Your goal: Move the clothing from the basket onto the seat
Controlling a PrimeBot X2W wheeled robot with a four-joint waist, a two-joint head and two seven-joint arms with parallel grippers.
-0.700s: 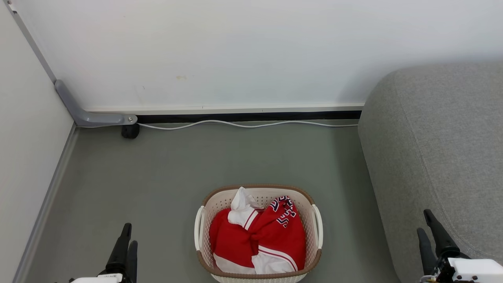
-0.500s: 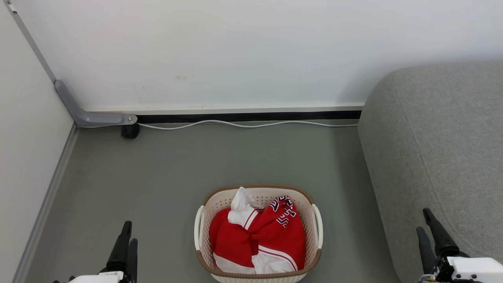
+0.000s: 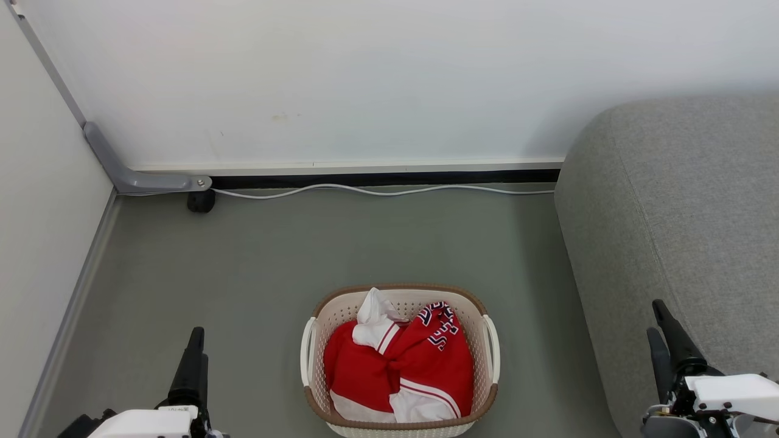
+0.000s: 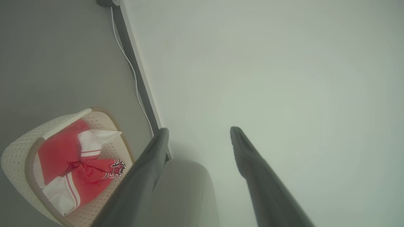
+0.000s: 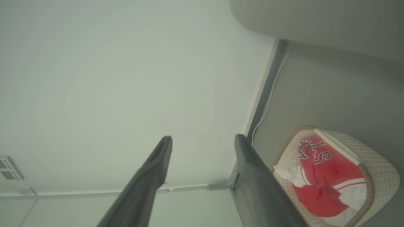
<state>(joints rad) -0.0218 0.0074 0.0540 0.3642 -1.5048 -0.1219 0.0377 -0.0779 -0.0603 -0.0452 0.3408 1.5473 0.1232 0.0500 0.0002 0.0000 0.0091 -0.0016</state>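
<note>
Starting out, we find all clothing (image 3: 398, 371) in the basket (image 3: 398, 287), none on the seat (image 3: 688, 231), left fingers (image 3: 193, 371) and right fingers (image 3: 672, 334) apart, empty.

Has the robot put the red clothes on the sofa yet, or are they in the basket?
Not yet. Done: nothing, because all the red clothes lie bunched in the basket. In hand: nothing. The left gripper and right gripper are both open and empty, one on each side of the basket. Left to do: lift the clothes out and put them on the sofa.
</note>
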